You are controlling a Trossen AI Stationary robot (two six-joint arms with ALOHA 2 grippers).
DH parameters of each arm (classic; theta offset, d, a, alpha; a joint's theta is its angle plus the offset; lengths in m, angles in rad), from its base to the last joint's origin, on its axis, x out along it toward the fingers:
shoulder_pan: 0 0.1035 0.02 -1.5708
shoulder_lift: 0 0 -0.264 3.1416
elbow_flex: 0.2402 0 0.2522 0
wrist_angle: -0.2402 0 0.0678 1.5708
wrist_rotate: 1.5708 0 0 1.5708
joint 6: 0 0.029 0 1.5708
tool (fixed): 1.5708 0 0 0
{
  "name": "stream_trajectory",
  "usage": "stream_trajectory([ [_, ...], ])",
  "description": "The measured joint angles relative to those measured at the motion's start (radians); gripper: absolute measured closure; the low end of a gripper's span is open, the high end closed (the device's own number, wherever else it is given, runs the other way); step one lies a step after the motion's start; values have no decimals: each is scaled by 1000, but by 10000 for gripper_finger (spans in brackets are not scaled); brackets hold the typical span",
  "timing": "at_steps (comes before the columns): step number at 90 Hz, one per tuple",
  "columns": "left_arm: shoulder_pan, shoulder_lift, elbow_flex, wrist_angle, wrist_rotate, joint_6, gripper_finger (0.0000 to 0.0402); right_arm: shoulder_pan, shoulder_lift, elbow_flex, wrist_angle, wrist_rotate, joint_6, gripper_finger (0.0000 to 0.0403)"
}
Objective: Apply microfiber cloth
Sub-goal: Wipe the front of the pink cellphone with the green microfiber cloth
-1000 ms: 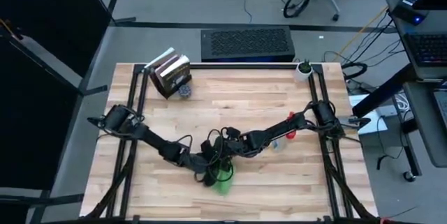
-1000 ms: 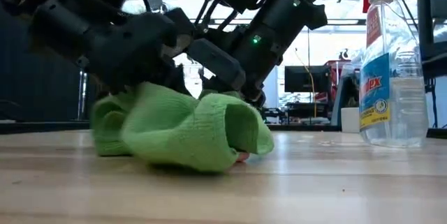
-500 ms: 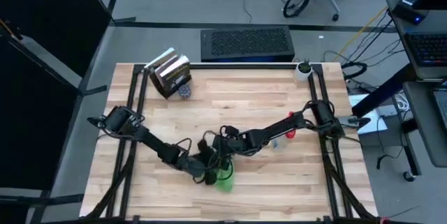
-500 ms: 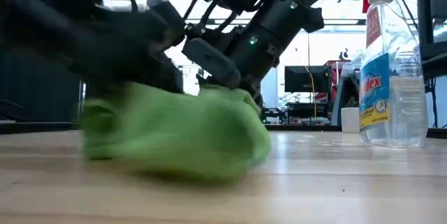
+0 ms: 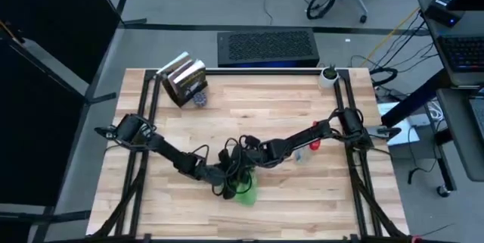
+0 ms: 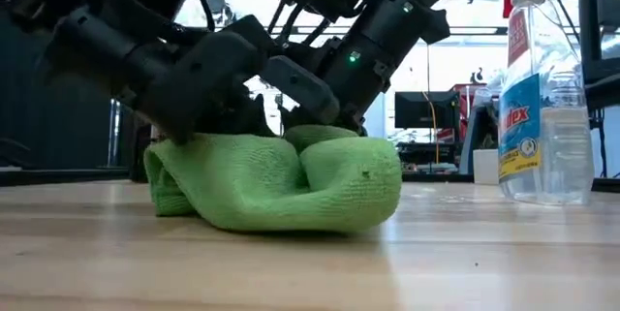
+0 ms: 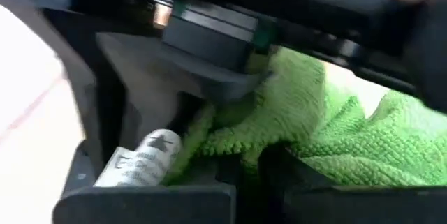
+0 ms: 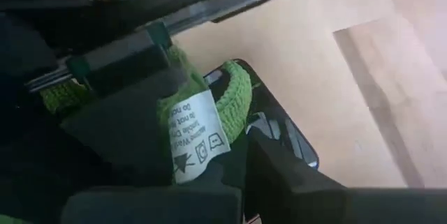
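Mid-wipe: left gripper [image 5: 229, 185] clamped on cloth [image 6: 281, 187], pressed over device [image 8: 279, 137]. Right gripper [image 5: 243, 161] adjacent, fingers' state indeterminable. Wiping judged unfinished.

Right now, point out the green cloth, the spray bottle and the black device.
green cloth [image 6: 291, 185], low view, front fold.
spray bottle [image 6: 545, 146], low view, clear body.
black device [image 8: 283, 137], right wrist view, glossy top face.

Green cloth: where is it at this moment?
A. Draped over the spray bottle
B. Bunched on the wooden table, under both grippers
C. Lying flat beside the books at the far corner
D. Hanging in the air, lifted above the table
B. In the low view the green cloth sits crumpled on the table, with the left gripper and right gripper pressing on it from above; the spray bottle stands apart.
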Motion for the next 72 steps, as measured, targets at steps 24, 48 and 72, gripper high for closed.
stream_trajectory([
  [24, -64, -15, 3, -2, 177, 6, 401, 0, 0, 1, 3, -2, -4, 403],
  [48, -106, -186, -4, -169, 100, 19, 401, 1, 1, 1, 9, 3, -4, 403],
  [72, -69, -226, -2, -243, -168, 20, 401, 0, 2, -1, 30, 7, -3, 403],
])
